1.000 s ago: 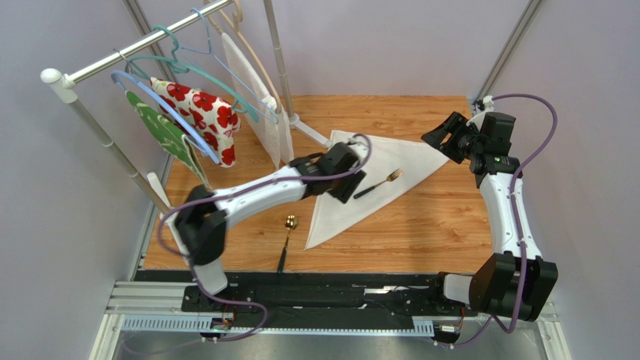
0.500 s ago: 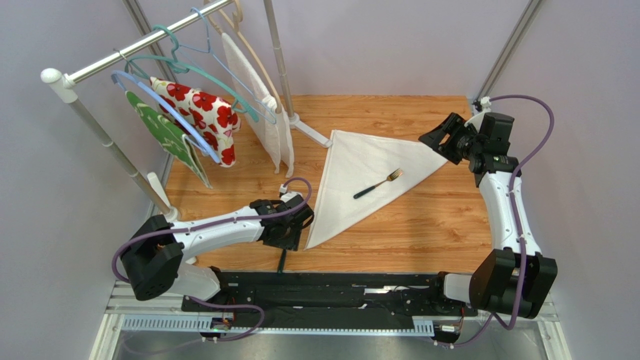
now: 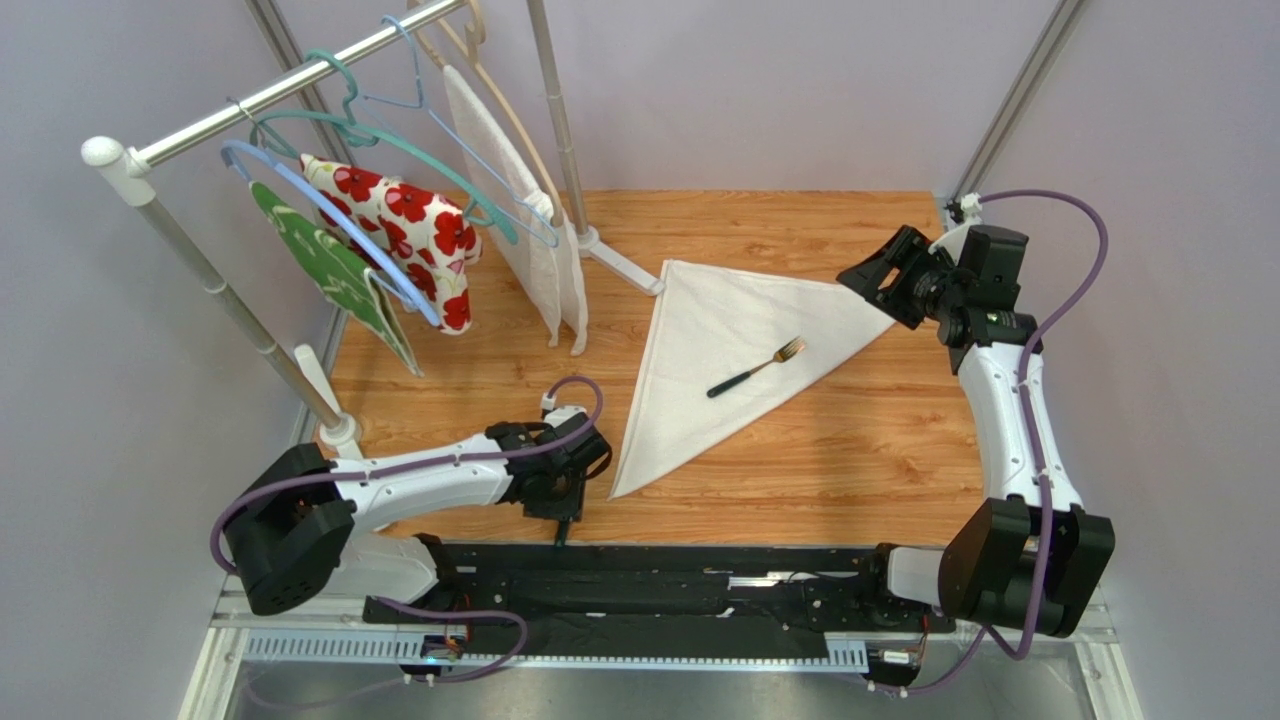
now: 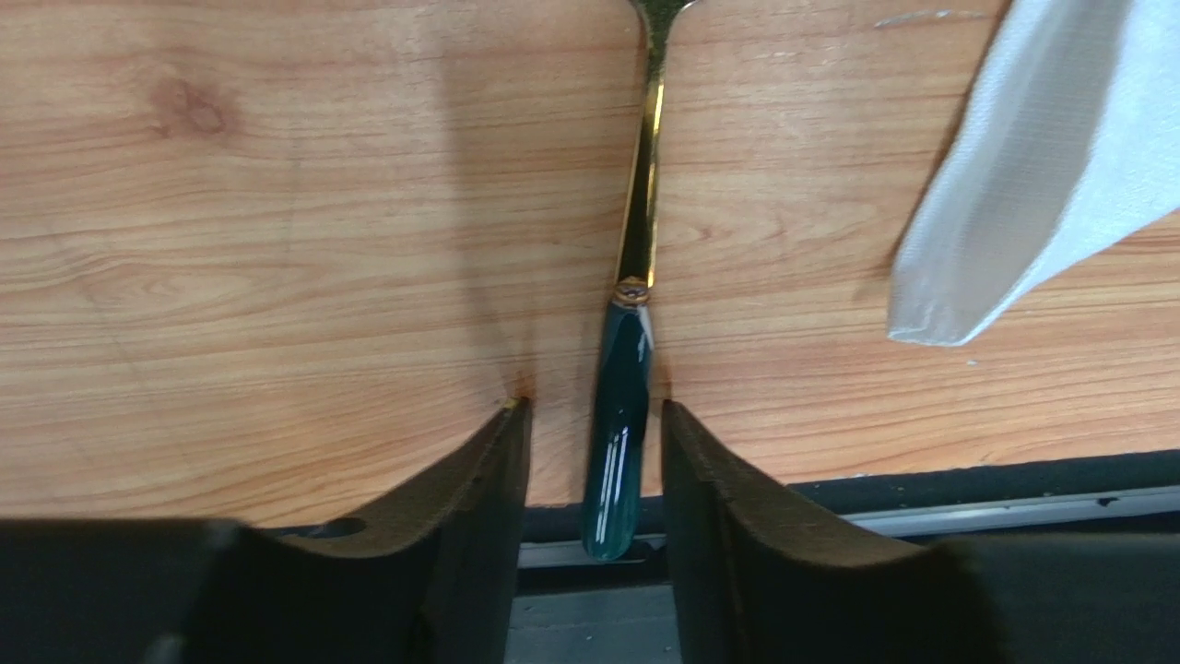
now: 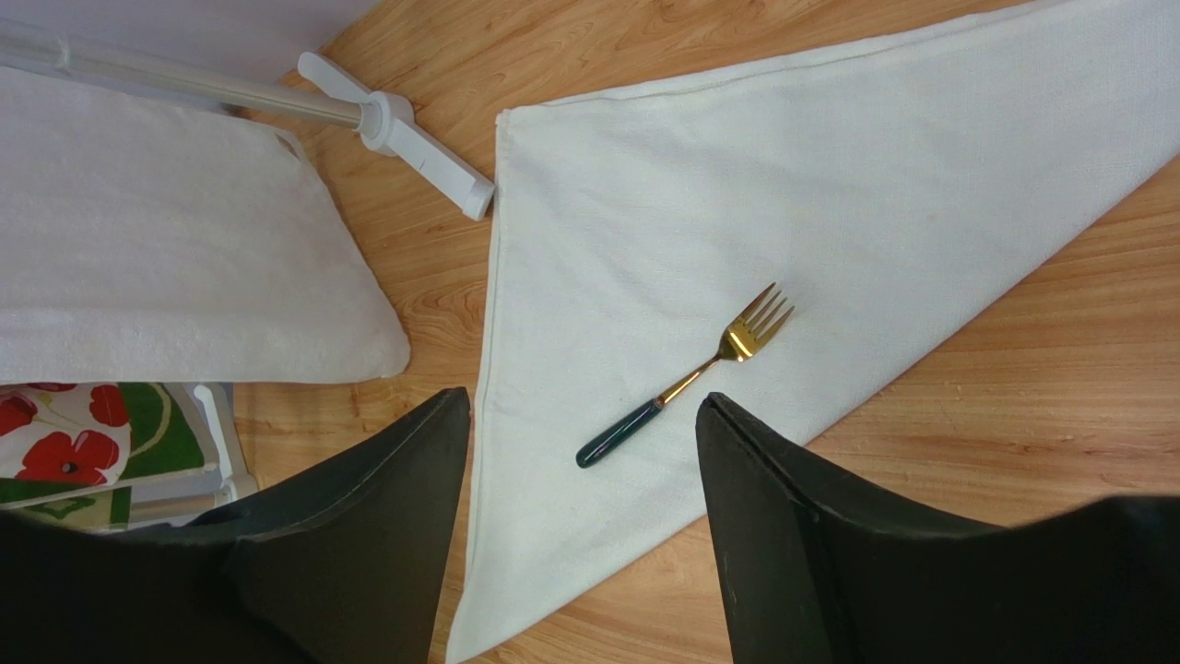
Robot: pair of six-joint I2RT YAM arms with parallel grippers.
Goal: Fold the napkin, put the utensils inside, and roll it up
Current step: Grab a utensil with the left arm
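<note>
Nearest you, the left fingers (image 4: 471, 484) are spread just wider than the spoon (image 4: 640, 194), one on each side of its dark green handle and holding nothing yet. They sit right down at the tabletop (image 4: 277, 208). The handle's end overhangs the near edge above the black rail (image 3: 676, 563). That is your main hazard. The handle looks glossy and rounded, so an off-centre squeeze could squirt it backwards off the edge. Pressing lower could grind the tips into the wood.

Just to the right, the napkin (image 3: 706, 315) has its near corner beside the spoon, not touching it. Carry the spoon across too low and you may snag that corner and pull the fold open.

Farther out, the napkin lies folded in a triangle with the fork (image 5: 686, 381) resting on it. A dragged cloth would shift the fork too.

At the far right, the right fingers (image 5: 374, 512) hang wide open and empty above the cloth, so nothing pins it down.
</note>
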